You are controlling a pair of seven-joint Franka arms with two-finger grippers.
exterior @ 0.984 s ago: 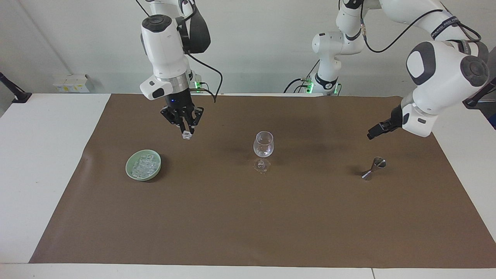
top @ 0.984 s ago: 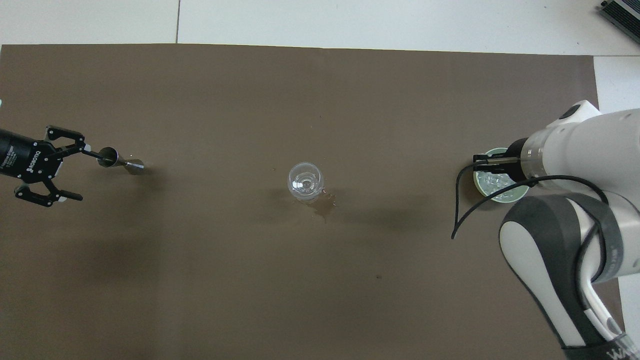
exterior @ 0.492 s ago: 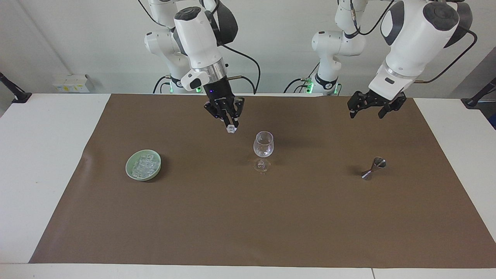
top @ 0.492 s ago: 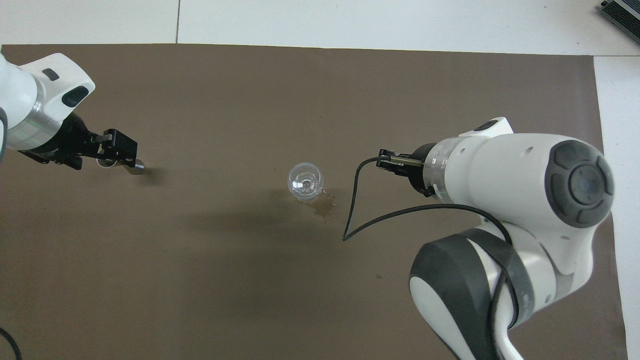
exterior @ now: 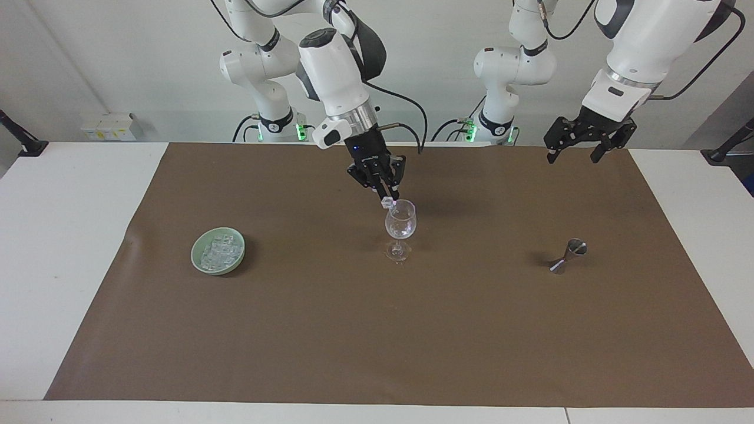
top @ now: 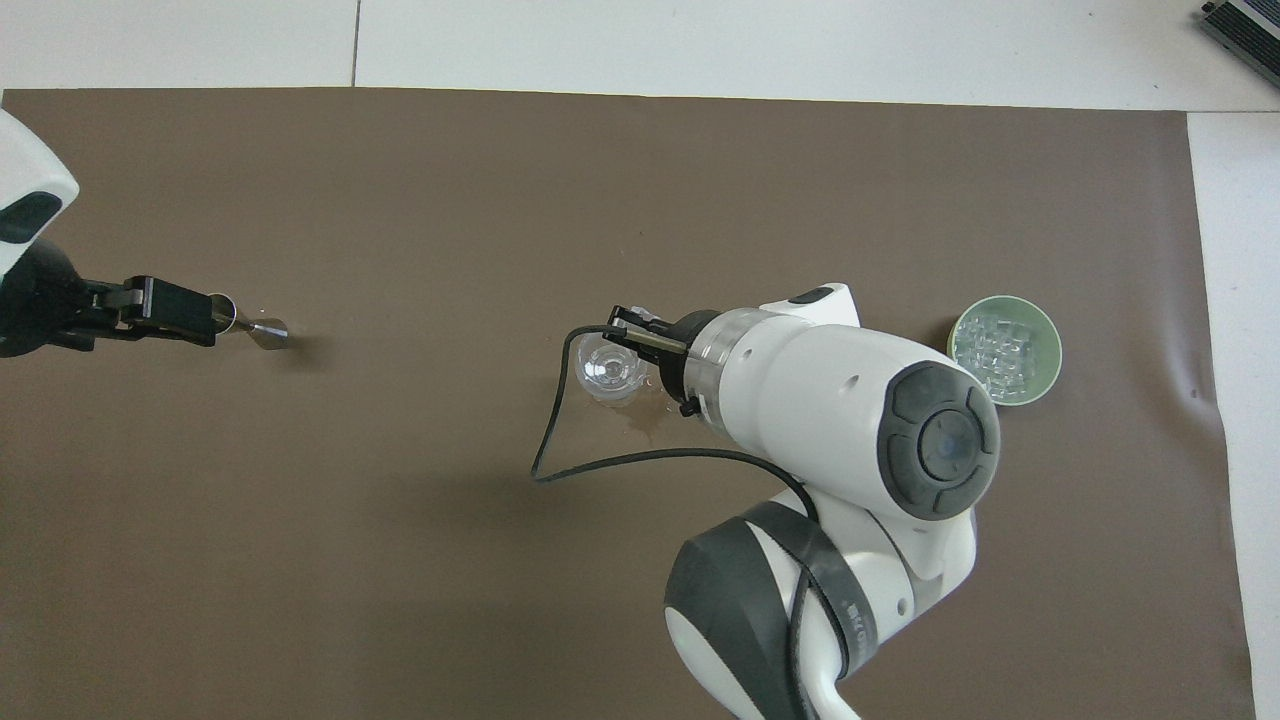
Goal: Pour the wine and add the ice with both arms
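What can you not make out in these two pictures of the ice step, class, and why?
- Overhead view: right end effector mostly hidden by its own wrist; held ice cube unseen.
- Wine glass: any liquid in it is too faint in both views.
- Overhead view: left end effector covers part of the jigger.

two glossy white arms (exterior: 330,65) with dark grey joint caps, silver wrist rings, looping black cables, black fingers (exterior: 393,189).

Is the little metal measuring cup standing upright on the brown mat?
Yes, the small steel hourglass-shaped measuring cup stands upright on the brown mat, with the left hand open in the air above the mat.
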